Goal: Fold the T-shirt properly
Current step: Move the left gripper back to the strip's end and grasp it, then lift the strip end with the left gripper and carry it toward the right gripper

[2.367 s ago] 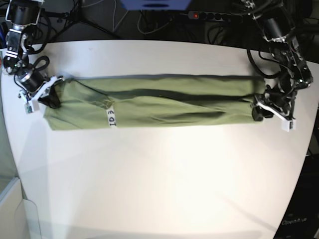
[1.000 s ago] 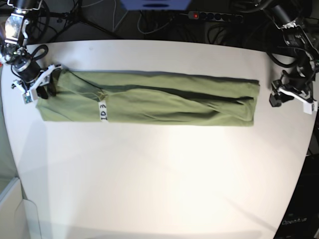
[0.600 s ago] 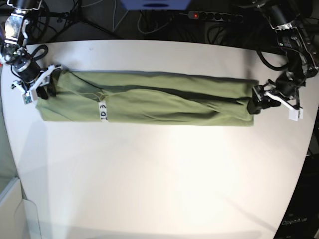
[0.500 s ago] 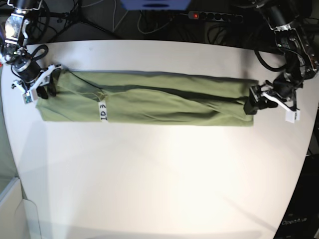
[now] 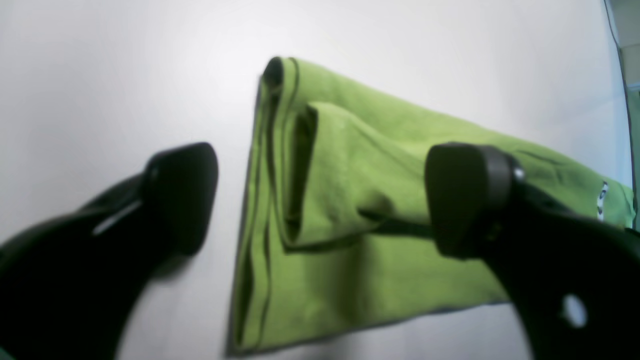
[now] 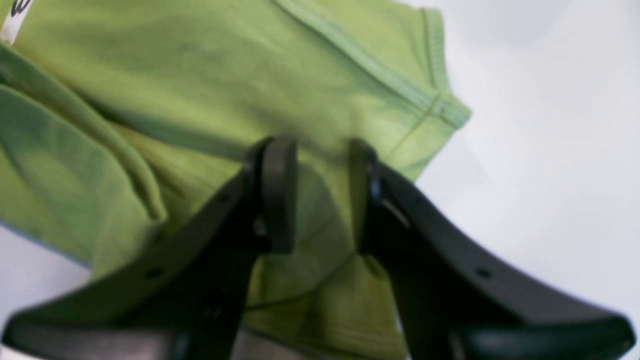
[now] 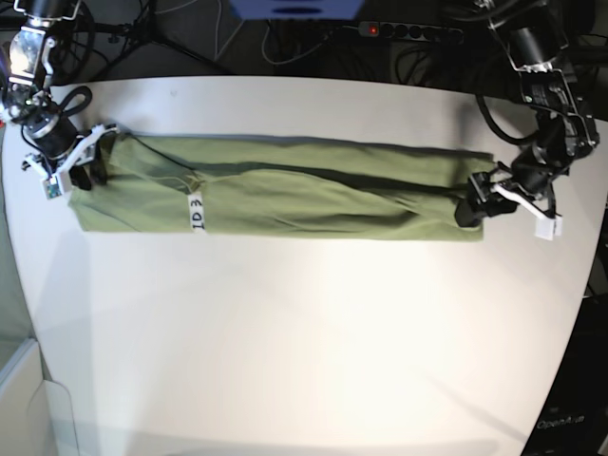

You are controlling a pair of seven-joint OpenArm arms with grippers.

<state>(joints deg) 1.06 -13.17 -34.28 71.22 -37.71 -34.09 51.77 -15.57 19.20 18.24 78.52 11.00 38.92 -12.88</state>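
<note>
Table: a white table with a curved front edge took up most of the base view.
Room: dark floor lay behind the table, with black cables and a power strip showing a red light.
Shirt: the green T-shirt lay folded into a long narrow band across the far half of the table, running side to side.
Left gripper: the left gripper had its jaws wide apart, one fingertip over bare table just beside the band's end, the other above the cloth.
Right gripper: the right gripper was part open over a fold of the T-shirt at the other end, near a sleeve hem.
Change: a second earlier the left gripper hung well clear of the band's end; it had since come in to straddle that end. The shirt and the right gripper had not moved.
Writing: a small white label on the shirt read "ID3" in dark letters.
</note>
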